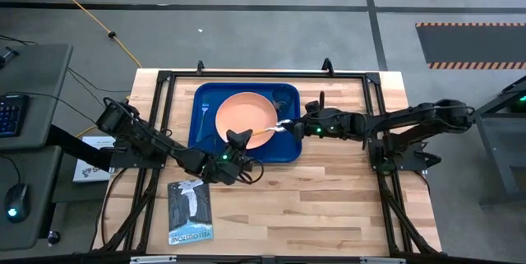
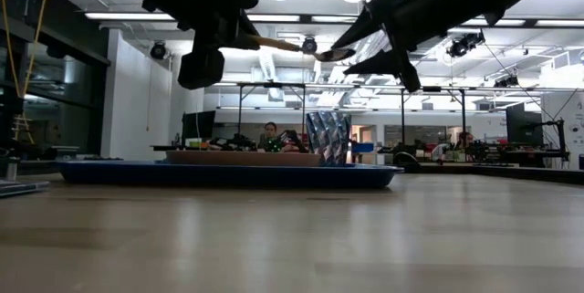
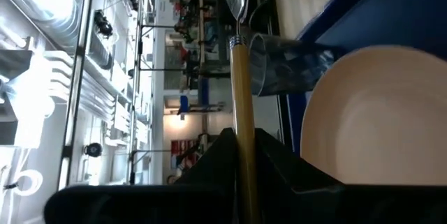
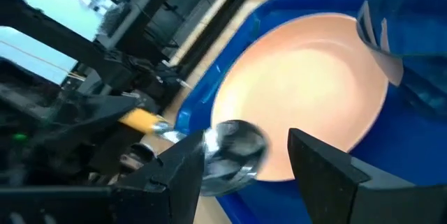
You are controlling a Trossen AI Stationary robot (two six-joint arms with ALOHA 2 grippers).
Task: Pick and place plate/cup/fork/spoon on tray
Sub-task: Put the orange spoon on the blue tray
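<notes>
Left gripper [image 1: 238, 142] clamped on the spoon [image 1: 269, 130] handle, mid-frame, held above the plate [image 1: 245, 116] – right gripper [image 1: 297, 127] spread open around the spoon's bowl, not closed. Plate, cup [image 1: 283, 99], fork [image 1: 205, 108] sit in the tray [image 1: 200, 142], upper centre.

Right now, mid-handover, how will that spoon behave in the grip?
Likely stiff: the spoon spans straight from the left pincer on its handle to the right pincer, open around its bowl. Probably light, since one end grip holds it level above the plate. The shiny metal bowl may slip, and the thin handle could pivot.
</notes>
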